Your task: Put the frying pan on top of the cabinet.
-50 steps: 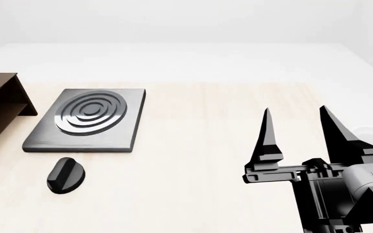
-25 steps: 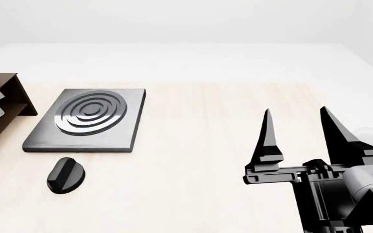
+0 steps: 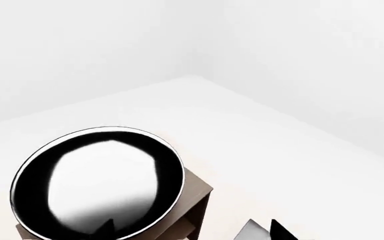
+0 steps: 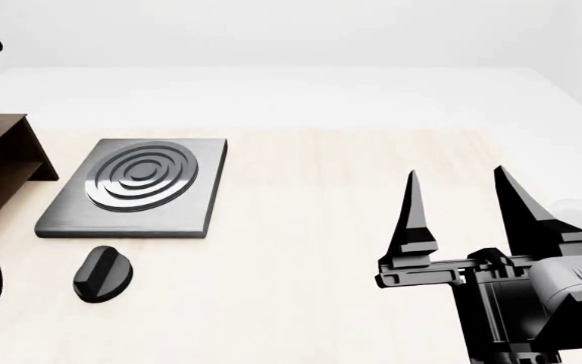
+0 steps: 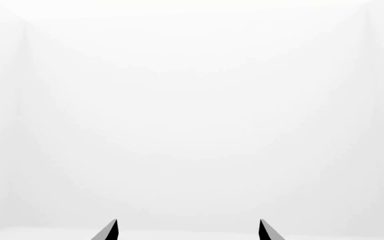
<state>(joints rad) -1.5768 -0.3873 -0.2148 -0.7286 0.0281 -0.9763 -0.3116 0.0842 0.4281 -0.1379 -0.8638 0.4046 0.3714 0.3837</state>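
Round black frying pan with glossy grey inside (image 3: 98, 182) sits over the dark brown wooden cabinet (image 3: 195, 197) top, apparently placed. Left gripper state: can't tell. Right gripper (image 4: 460, 205) spread wide, idle, well apart from cabinet.

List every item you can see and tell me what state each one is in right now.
frying pan: upright, nothing inside, over the cabinet top; contact cannot be told.
cabinet: upright, mostly hidden under the pan.
hotplate: flat on the table, nothing on it.
black knob: lying loose on the table beside the hotplate.
right pincer: open, holding nothing, raised above the table.
left pincer: fingertips not seen clearly, state cannot be told.
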